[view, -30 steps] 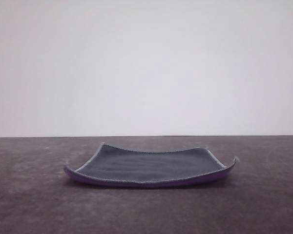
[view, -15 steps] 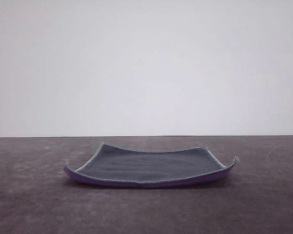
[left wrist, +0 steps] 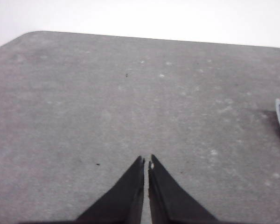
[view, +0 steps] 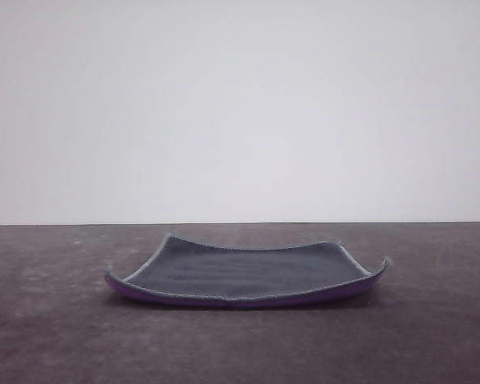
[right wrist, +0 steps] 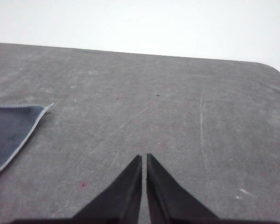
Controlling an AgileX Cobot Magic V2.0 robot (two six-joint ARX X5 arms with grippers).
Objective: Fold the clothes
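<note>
Both the left gripper [left wrist: 146, 161] and right gripper [right wrist: 144, 157] hover closed, empty, over the table [view: 48, 320], beside the cloth [view: 244, 272].

The cloth [view: 244, 274] lies flat on the desk [view: 56, 336], near its middle. The left gripper [left wrist: 146, 162] hovers over the desk left of the cloth, the right gripper [right wrist: 144, 158] right of it.

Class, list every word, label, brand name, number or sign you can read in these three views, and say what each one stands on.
None: no readable text in these views.
The cloth lies dark grey face up with light stitched edging and no visible tag or print.
The table carries scuffs and specks, no writing.
The left gripper and right gripper, both black with jaws together, show no markings.
</note>
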